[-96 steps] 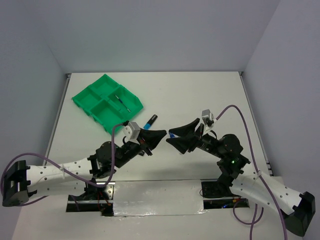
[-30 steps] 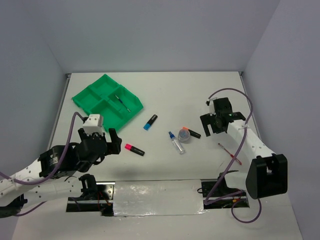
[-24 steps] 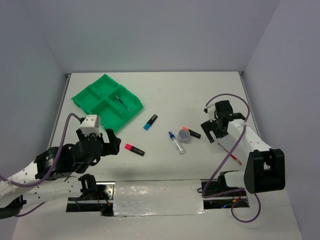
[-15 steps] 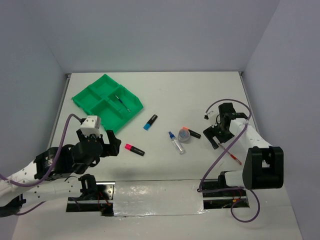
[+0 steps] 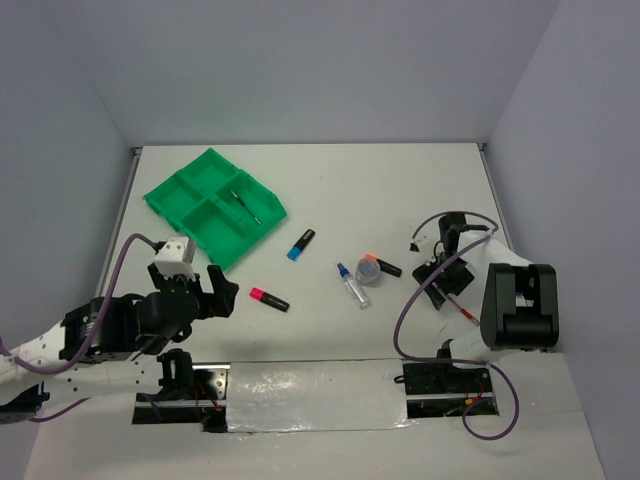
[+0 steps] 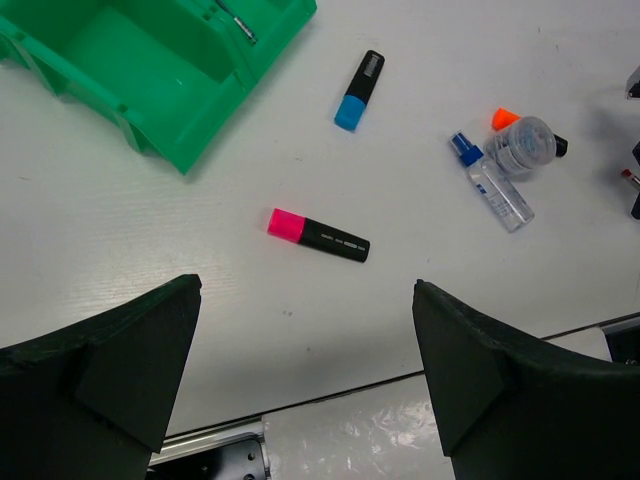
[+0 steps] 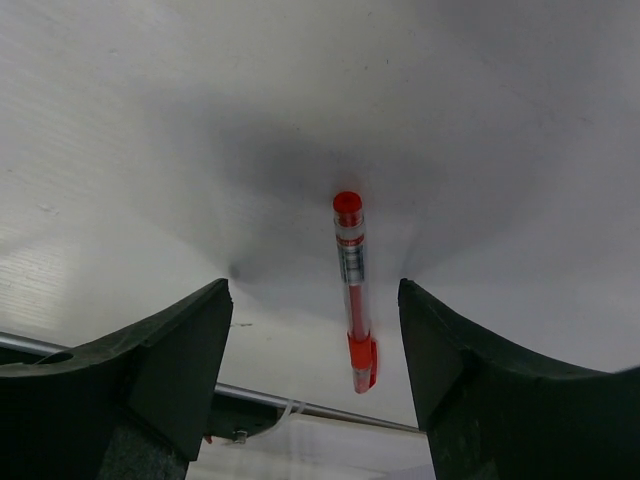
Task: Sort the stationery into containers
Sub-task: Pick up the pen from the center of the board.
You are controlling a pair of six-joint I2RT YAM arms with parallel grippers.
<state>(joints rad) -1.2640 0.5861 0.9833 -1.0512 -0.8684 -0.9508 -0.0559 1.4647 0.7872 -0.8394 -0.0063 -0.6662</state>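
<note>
The green tray (image 5: 163, 208) (image 6: 150, 130) sits at the far left with a thin blue pen (image 5: 243, 203) in one compartment. Loose on the table are a blue-ended highlighter (image 5: 301, 243) (image 6: 358, 90), a pink-ended highlighter (image 5: 268, 298) (image 6: 318, 235), a blue-capped tube (image 5: 352, 283) (image 6: 490, 182), a tape roll (image 5: 370, 270) (image 6: 522, 145) and an orange-ended highlighter (image 5: 382, 266). My right gripper (image 5: 440, 275) (image 7: 312, 290) is low over the table. Its jaws are open and straddle the red pen (image 7: 352, 290) (image 5: 464, 310), with a gap on each side. My left gripper (image 5: 215, 290) (image 6: 306, 283) is wide open and empty, just short of the pink-ended highlighter.
A shiny metal strip (image 5: 310, 395) runs along the near edge between the arm bases. The right arm's purple cable (image 5: 405, 320) loops over the table beside the red pen. Grey walls close in the table on three sides.
My right gripper has swung down and inward onto the red pen, and its jaws are now wider open around it. The left arm has drawn back slightly toward the near edge.
</note>
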